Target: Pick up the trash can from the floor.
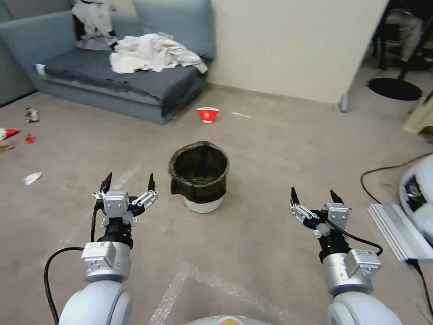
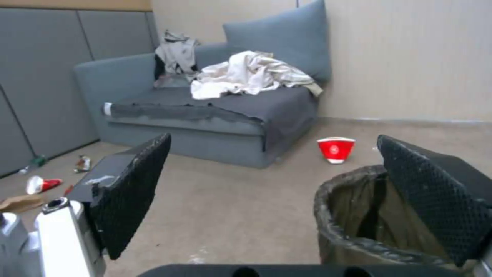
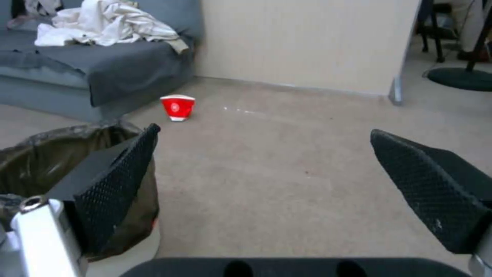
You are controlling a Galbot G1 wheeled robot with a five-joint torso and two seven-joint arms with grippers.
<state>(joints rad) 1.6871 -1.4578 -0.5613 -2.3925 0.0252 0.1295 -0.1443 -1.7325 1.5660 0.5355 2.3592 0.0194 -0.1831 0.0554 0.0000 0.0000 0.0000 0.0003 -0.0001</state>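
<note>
Head view: trash can, small white bin with a dark bag folded over its rim, standing upright on the floor between the two arms and a little ahead of them. Left gripper held above the floor just to the can's left, jaws spread, holding nothing. Right gripper held well to the can's right, jaws likewise spread and empty. Red-and-white paper bowl on the floor beyond the can, near a grey sofa carrying crumpled pale cloth.

Left wrist view: black textured fingers wide apart; bag-lined can rim beside the far finger; bowl and sofa behind.

Right wrist view: fingers wide apart over bare floor; can beside and behind one finger, not between them.
</note>
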